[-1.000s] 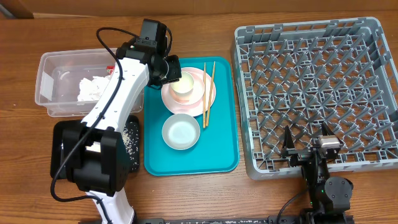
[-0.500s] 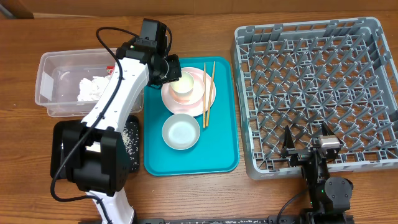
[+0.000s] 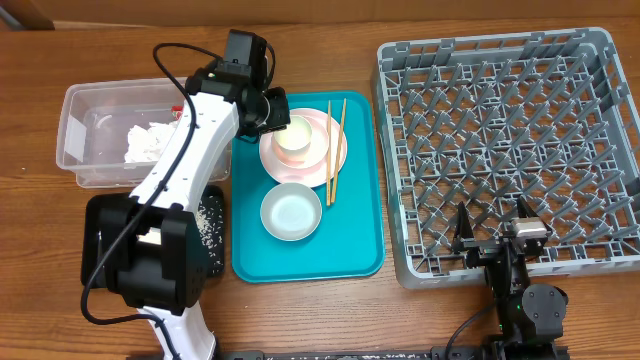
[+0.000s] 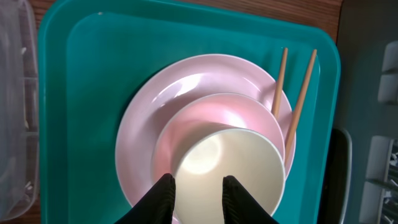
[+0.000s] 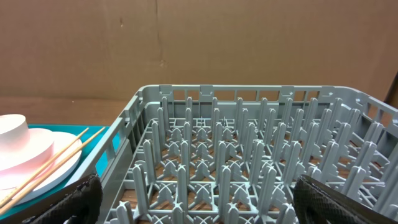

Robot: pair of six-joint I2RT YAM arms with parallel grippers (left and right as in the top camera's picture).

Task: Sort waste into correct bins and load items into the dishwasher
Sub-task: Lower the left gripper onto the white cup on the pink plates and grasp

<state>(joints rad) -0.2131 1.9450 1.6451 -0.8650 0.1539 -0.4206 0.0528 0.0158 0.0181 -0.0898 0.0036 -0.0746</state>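
The small white cup (image 4: pixel 233 168) is sitting nested in the pink bowl (image 4: pixel 211 112) on the round pale pink plate (image 4: pixel 143 112), towards the far edge of the flat teal tray (image 4: pixel 68 74). The left gripper (image 4: pixel 197 190) is hovering at the cup's left side, jaws narrowly apart.

Two wooden chopsticks (image 3: pixel 333 150) and a pale blue bowl (image 3: pixel 291 212) are also waiting on the tray. The grey lattice dish rack (image 3: pixel 500 120) is holding nothing, with the right gripper (image 3: pixel 492 240) gaping wide and empty at its near edge.

The crumpled white napkin (image 3: pixel 148 142) is lying in the clear plastic tub (image 3: pixel 75 110), so sorting looks done and loading unstarted.
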